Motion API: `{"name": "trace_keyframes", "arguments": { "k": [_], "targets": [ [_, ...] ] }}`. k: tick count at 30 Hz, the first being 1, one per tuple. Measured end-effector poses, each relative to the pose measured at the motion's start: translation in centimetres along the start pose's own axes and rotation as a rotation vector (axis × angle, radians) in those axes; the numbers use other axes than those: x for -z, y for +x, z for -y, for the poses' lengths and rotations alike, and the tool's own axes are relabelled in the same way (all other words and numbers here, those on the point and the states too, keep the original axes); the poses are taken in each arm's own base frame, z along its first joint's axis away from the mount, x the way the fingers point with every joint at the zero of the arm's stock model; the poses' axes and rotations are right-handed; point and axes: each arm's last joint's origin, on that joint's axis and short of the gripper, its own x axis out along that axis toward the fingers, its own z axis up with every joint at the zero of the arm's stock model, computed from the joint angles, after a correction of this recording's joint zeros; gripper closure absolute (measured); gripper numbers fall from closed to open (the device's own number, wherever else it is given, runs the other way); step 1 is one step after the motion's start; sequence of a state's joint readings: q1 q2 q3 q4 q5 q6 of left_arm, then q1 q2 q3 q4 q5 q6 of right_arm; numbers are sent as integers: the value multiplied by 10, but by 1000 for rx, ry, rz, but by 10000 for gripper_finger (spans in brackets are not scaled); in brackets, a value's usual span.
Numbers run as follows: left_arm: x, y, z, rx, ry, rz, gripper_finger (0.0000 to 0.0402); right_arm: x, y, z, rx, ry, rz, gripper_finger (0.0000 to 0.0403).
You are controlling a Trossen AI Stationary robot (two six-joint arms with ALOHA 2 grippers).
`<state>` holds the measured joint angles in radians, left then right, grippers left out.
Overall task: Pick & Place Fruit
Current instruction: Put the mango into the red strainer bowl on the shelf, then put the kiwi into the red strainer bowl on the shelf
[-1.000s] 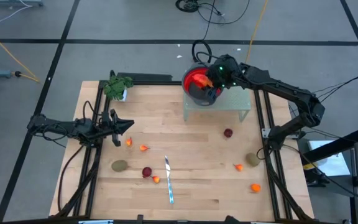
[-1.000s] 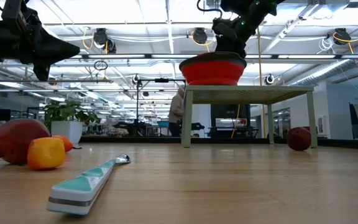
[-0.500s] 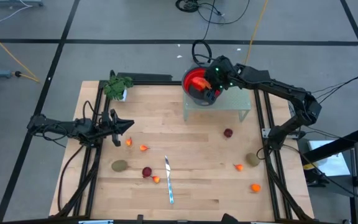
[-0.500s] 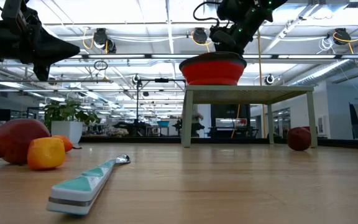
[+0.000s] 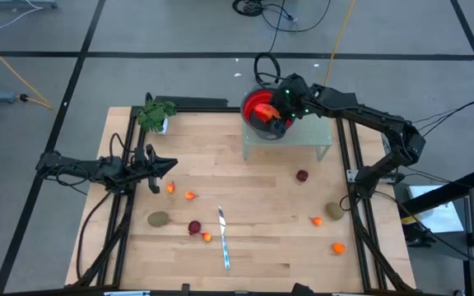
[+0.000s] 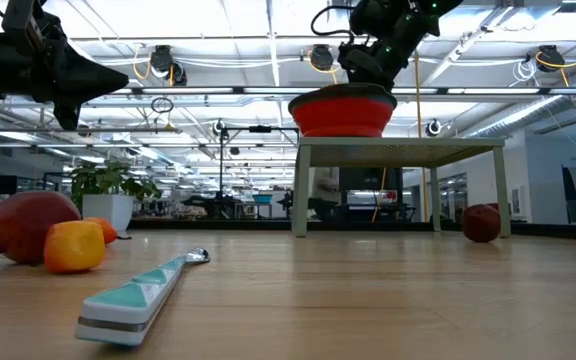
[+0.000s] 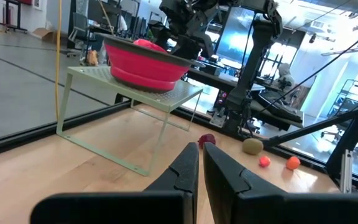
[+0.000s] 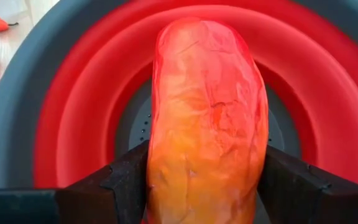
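Now glossy oblong orange-red fruit [image 8: 207, 124], ribbed bowl [image 8: 73, 99].

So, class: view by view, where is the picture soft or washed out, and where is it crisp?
Low view: knife close to the lens looks soft; ceiling lights glare behind the red bowl. Right wrist view: the long orange-red fruit between the right gripper fingers fills the frame, sharply lit. High view: even light, faint shadows.

Right gripper [image 5: 275, 111], clamped on long orange-red fruit [image 8: 205, 118], lowered slightly over red bowl [image 5: 256, 104] versus a second ago; no further lowering in last half second. Low view: person behind stand [image 6: 398, 150] gone from background.
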<state>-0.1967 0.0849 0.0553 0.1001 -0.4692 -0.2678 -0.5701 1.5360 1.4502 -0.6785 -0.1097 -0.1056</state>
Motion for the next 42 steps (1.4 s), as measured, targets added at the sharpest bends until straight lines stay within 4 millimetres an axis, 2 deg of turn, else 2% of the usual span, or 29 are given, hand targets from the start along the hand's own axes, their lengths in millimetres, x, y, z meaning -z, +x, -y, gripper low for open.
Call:
{"name": "trace_keyframes", "arguments": {
  "k": [11,15,20,27,34,42],
  "targets": [
    [0,0,0,0,-2,0,378,-1,0,0,2,-13,8,107],
    [0,0,0,0,-2,0,378,-2,-1,0,12,-17,20,108],
    [0,0,0,0,0,0,378,-4,-16,-3,76,-28,61,125],
    [0,0,0,0,3,-1,378,-6,-49,-18,113,-61,146,179],
    [0,0,0,0,4,-1,378,-5,-84,-37,73,-82,245,267],
    [0,0,0,-1,4,-2,378,-1,-108,-54,24,-103,312,364]
  ]
}}
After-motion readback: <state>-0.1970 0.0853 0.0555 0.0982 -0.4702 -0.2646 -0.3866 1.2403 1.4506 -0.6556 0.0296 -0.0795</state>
